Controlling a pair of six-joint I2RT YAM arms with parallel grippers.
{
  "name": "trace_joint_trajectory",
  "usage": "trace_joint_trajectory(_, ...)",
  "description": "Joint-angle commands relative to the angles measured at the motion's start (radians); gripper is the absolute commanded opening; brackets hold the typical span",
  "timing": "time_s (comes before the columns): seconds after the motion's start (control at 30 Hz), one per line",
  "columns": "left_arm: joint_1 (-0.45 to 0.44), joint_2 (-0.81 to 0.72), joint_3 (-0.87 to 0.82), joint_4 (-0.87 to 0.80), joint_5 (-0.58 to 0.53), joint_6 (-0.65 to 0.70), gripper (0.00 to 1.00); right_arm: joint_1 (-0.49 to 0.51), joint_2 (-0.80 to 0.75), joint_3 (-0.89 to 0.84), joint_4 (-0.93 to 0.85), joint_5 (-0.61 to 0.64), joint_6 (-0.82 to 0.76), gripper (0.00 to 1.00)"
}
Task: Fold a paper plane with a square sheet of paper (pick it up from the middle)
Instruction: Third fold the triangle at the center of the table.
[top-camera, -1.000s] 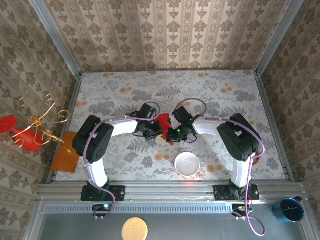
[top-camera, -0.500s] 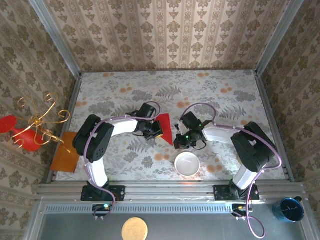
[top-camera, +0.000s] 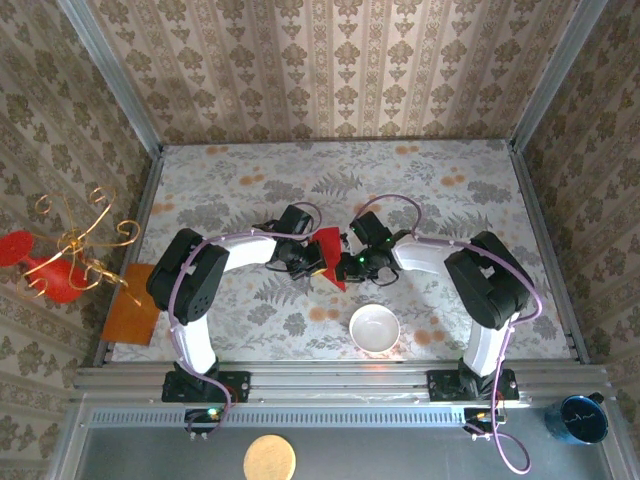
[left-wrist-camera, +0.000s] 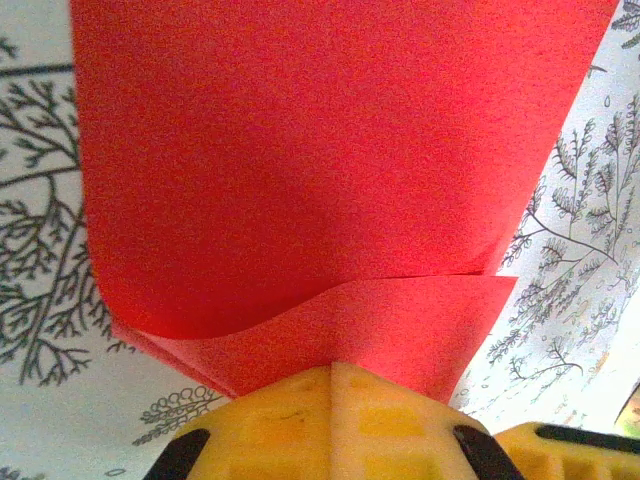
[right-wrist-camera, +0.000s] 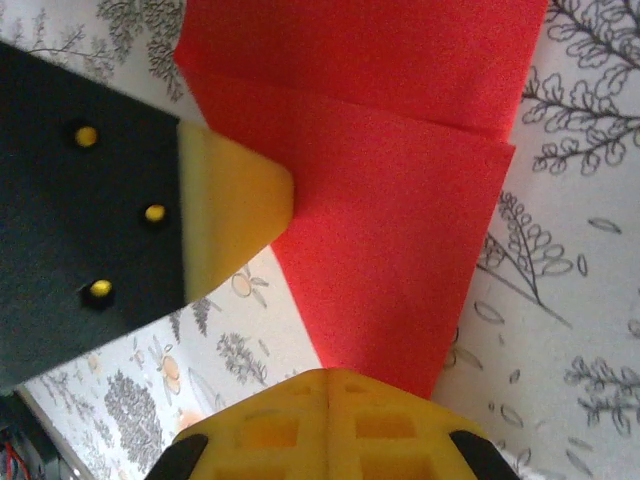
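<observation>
The square sheet of paper (top-camera: 328, 245) is bright red and lies folded in layers on the flowered table, tapering to a point toward the near side. In the left wrist view the paper (left-wrist-camera: 330, 170) shows one flap over another. My left gripper (left-wrist-camera: 332, 368) is shut, its tips at the flap's edge (top-camera: 313, 262). My right gripper (right-wrist-camera: 328, 375) is shut too, its tips on the paper's (right-wrist-camera: 390, 200) pointed end (top-camera: 345, 266). The left gripper's yellow finger (right-wrist-camera: 235, 210) touches the paper's left edge. Nothing shaped like a paper plane is in view.
A white bowl (top-camera: 374, 327) stands just near-right of the grippers. An orange-brown board (top-camera: 133, 310) lies at the table's left edge, beside a red ornament with gold wire curls (top-camera: 60, 265). Patterned walls close in the table on three sides.
The right gripper drew off the paper to the right half a second ago and has come back onto its pointed end. The left gripper has stayed at the paper's left edge.
</observation>
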Motion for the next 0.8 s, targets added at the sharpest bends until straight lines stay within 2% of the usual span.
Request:
trace_joint_trajectory(0.0,0.003,0.039,-0.002,-0.070,-0.086,0.025,0.00,0.003,0.036,0.026,-0.045,0.034,0.001,0.03)
trace_joint_trajectory(0.2,0.002,-0.002,0.003,0.003,-0.061,0.057,0.00,0.003,0.062,0.014,-0.101,0.074,-0.022,0.02)
trace_joint_trajectory(0.4,-0.026,-0.073,0.005,0.050,-0.098,0.150,0.00,0.002,0.084,0.012,-0.134,0.103,-0.024,0.00)
trace_joint_trajectory(0.77,-0.041,-0.034,-0.013,0.098,-0.026,0.172,0.00,-0.001,0.109,0.024,-0.150,0.096,-0.012,0.00)
